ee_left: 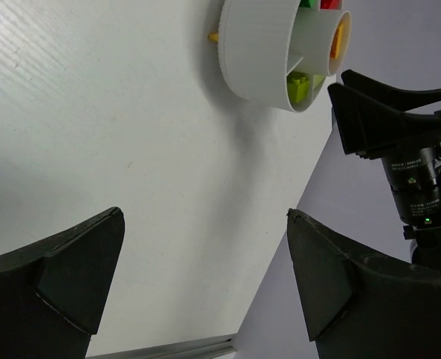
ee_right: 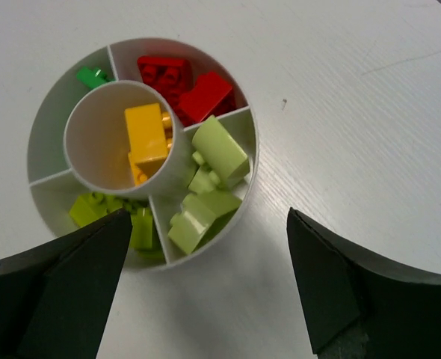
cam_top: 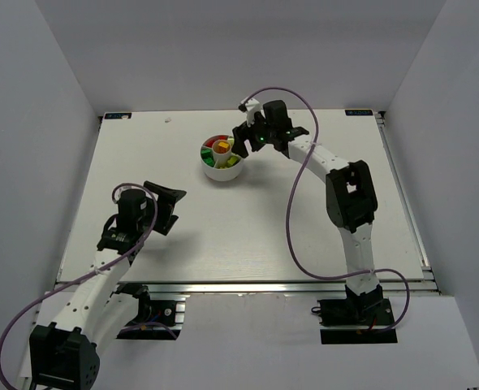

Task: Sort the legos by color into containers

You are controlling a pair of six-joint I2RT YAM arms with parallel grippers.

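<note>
The round white plastic dish (cam_top: 220, 171) sits on the white, finely grained bench (cam_top: 248, 236), upper centre of the overhead frame.

In the right wrist view:
- The smooth central cup (ee_right: 93, 142) holds glossy yellow bricks (ee_right: 146, 133). The top one's long axis runs top to bottom.
- Studded red bricks (ee_right: 204, 96) fill the upper wedge.
- One dark green brick (ee_right: 93, 76) lies in the upper-left wedge.
- Pale green bricks (ee_right: 219, 148) fill the right wedge. The uppermost lies diagonally, upper left to lower right.
- Lime bricks (ee_right: 90, 209) occupy the lower wedge.

The right jaws are released, above the dish. The left jaws are released at left centre of the overhead frame, well apart from the dish.
</note>
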